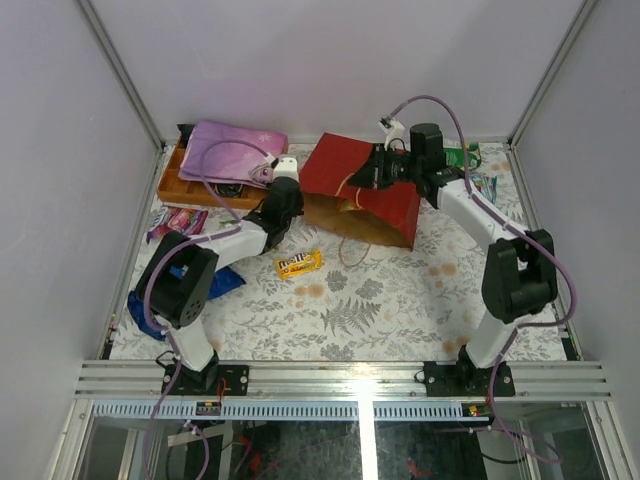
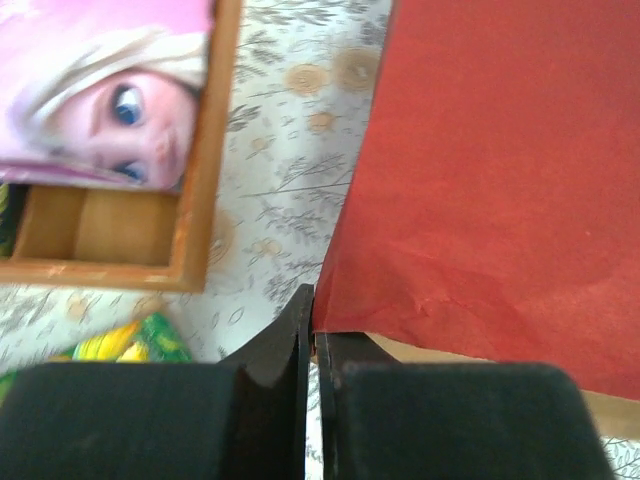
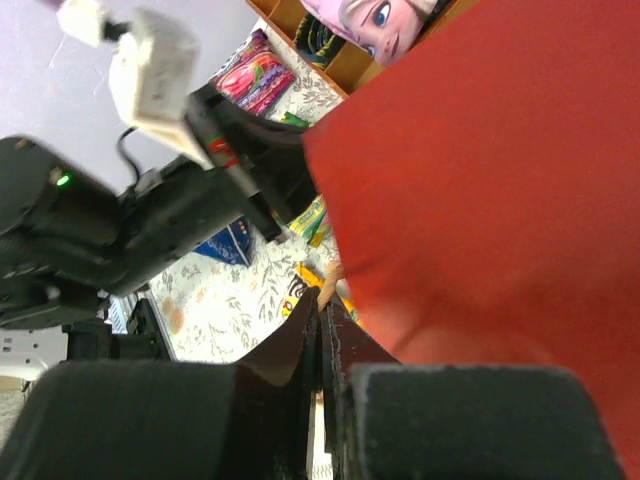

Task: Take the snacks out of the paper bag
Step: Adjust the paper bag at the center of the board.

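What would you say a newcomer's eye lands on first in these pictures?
The red paper bag lying on its side at the back middle of the table, with the left gripper pinched shut on its edge and the right gripper on its handle. Then the yellow candy packet lying alone in front of it.

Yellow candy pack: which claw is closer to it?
Left. The left claw sits at the red bag's near left corner, just beyond the yellow candy pack. The right claw is farther, up on top of the bag.
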